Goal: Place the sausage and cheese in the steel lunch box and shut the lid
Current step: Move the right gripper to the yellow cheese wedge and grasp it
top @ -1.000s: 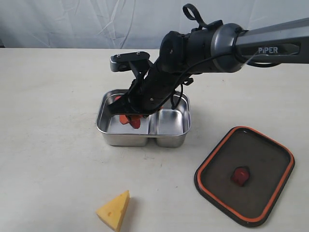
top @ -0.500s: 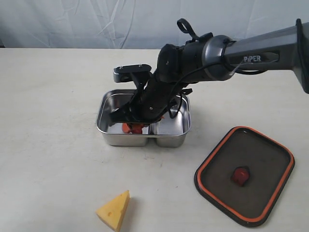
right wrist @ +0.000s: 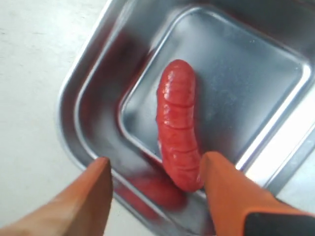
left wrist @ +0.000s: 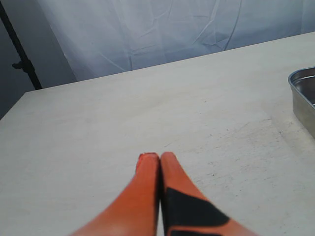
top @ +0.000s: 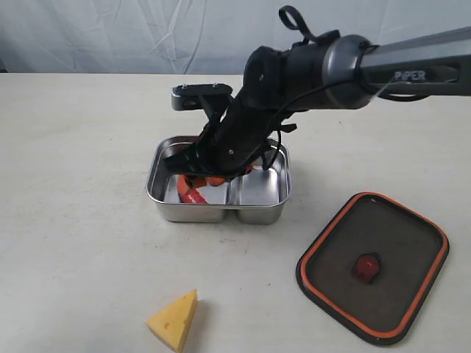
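reaching in from 2 o'clock with the right arm (top: 383, 70), down over the steel lunch box (top: 254, 212) at the middle of the table (top: 81, 220) in the exterior view. holding the right gripper (top: 199, 182) low inside the box's 9 o'clock compartment, jaws spread wide, clamped on nothing. finding the sausage (top: 193, 195) flat on the floor of that same compartment, glossy red and ridged, partly hidden behind the gripper from outside. checking closer through the right wrist view: showing the sausage (right wrist: 178, 142) loose on the steel, with one orange finger (right wrist: 224, 189) hard by its end, touching or only just beside, cannot tell which, and the other finger (right wrist: 93, 196) well clear of it, bare steel between. spotting the cheese (top: 174, 321) on the table near 7 o'clock of the box, well apart from it, a yellow wedge with small holes on its face. spotting the lid (top: 397, 243) at 4 o'clock of the box, flat on the table and off the box, dark with an orange rim, a small red-orange valve (top: 366, 267) at its centre. turning to the left wrist view: showing the left gripper (left wrist: 158, 160) pinched fully together, orange fingertips (left wrist: 147, 164) touching, nothing between them, above bare table, with one corner of the steel lunch box (left wrist: 302, 91) in sight and a pale curtain (left wrist: 147, 29) beyond the table's far edge.
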`<act>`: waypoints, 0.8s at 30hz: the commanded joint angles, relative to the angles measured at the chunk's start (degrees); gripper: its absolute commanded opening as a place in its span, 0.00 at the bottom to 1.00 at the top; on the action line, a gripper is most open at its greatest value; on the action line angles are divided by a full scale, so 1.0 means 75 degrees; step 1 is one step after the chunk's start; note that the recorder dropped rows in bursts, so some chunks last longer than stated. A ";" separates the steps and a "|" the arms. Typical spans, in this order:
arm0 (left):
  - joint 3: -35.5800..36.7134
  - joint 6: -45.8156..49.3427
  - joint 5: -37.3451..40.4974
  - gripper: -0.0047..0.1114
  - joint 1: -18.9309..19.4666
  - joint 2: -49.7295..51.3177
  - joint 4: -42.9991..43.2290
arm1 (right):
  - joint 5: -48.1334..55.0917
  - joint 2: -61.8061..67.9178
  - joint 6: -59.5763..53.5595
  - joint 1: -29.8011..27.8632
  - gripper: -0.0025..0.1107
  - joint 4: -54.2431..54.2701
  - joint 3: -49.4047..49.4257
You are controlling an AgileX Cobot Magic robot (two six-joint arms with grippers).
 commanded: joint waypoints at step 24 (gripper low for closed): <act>0.0020 -0.0016 -0.0077 0.04 -0.0054 -0.0031 0.0002 | 0.1584 -0.1765 0.4592 0.2809 0.43 -0.2169 0.1462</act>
